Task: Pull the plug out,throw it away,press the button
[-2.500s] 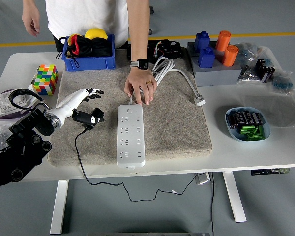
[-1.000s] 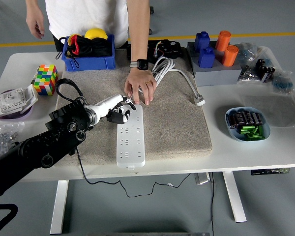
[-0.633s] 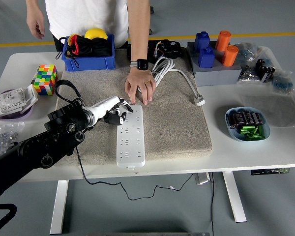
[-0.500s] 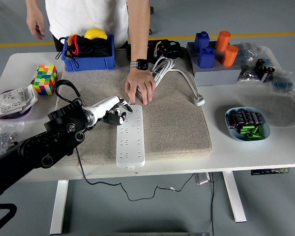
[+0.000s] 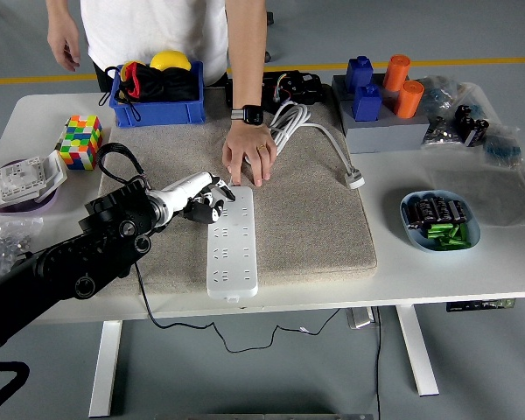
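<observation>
A white power strip (image 5: 233,242) lies lengthwise on the beige pad (image 5: 306,210). My left hand (image 5: 208,198), white-backed with black fingers, is at the strip's far left corner. Its fingers are curled, one fingertip reaches onto the strip's top end, and it holds nothing. A black cable (image 5: 141,293) runs from under my left arm over the pad's front edge and hangs below the table; its plug is hidden by my arm. A person's hand (image 5: 248,157) presses flat on the strip's far end, where the white cord (image 5: 325,133) leaves it.
A blue bin (image 5: 157,107) of items stands at the back left, a colourful cube (image 5: 80,141) to its left. Blue and orange blocks (image 5: 381,87) sit on a grey tray at the back right. A blue dish (image 5: 439,220) of batteries is at the right.
My left hand has moved right from beside the black plug on the pad to the strip's far end. In the last half second it has barely moved. The person's hand stays on the strip.
</observation>
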Motion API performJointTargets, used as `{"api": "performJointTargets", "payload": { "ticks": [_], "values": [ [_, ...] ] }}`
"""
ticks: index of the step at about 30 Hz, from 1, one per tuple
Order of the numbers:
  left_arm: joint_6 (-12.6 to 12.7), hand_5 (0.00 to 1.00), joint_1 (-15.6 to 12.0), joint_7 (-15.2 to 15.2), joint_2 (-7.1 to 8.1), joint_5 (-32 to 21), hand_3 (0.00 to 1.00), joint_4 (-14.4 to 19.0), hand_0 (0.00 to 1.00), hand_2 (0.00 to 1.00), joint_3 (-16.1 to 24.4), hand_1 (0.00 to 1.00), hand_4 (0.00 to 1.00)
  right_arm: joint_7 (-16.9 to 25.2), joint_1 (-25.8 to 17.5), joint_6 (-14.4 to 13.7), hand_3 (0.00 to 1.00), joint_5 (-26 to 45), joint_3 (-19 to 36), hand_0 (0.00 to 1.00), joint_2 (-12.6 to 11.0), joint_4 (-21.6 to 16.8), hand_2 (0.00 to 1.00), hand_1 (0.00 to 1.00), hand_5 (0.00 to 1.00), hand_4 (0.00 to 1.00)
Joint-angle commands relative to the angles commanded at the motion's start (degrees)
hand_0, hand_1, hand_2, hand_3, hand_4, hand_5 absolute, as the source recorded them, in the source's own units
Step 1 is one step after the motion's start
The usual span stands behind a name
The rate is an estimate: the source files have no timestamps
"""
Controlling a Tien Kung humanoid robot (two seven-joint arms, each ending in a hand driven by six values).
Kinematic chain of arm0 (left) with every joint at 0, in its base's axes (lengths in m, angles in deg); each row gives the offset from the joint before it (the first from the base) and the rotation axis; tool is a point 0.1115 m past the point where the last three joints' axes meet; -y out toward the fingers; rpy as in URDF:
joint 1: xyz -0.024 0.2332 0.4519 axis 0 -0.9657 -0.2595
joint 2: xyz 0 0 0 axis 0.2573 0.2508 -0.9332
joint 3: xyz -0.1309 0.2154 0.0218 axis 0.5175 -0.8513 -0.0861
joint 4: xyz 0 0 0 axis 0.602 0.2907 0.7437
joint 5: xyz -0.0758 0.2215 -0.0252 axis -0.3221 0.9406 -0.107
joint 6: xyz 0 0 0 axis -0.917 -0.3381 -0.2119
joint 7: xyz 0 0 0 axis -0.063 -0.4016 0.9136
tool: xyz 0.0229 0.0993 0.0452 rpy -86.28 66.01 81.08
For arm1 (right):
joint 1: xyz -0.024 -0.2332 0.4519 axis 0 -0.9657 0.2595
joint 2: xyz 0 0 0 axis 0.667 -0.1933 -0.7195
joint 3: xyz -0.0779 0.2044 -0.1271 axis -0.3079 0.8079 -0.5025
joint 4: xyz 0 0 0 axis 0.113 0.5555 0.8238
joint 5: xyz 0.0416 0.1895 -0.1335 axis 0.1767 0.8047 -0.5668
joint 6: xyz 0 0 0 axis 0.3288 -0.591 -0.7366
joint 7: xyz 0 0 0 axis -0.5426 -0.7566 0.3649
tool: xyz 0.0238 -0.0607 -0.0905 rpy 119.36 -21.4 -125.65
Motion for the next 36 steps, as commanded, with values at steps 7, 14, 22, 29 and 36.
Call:
{"api": "performJointTargets", "payload": {
  "ticks": [7,14,22,29,36],
  "values": [
    [0.3,0.002,-0.7,0.4,0.36,0.5,0.656,3.0,0.043,0.15,3.7,0.033,0.299,0.0,0.0,0.0,0.612,-0.1,0.0,0.74,0.0,0.0,0.645,0.66,0.472,0.662],
    [2.2,0.002,-3.0,3.2,1.04,4.2,0.663,6.3,0.053,0.142,9.3,0.06,0.346,-0.1,-0.1,0.1,0.612,-0.3,0.2,0.74,0.1,0.0,0.645,0.66,0.471,0.662],
    [4.1,0.002,-9.4,6.3,2.29,8.6,0.658,11.6,0.242,0.359,21.1,0.257,0.644,0.0,0.0,0.1,0.612,-0.4,0.3,0.74,0.2,0.0,0.645,0.66,0.472,0.662],
    [7.2,0.061,-14.5,10.7,3.38,9.4,0.799,13.8,0.849,0.77,30.3,0.851,0.716,0.0,0.1,0.2,0.612,-0.4,0.3,0.74,0.2,0.0,0.645,0.66,0.472,0.662],
    [9.5,0.154,-18.9,13.5,3.12,9.6,0.815,15.1,0.882,0.808,38.7,0.885,0.73,0.0,0.4,0.0,0.612,-0.4,0.2,0.74,0.0,0.0,0.645,0.66,0.472,0.662]
  ]
}}
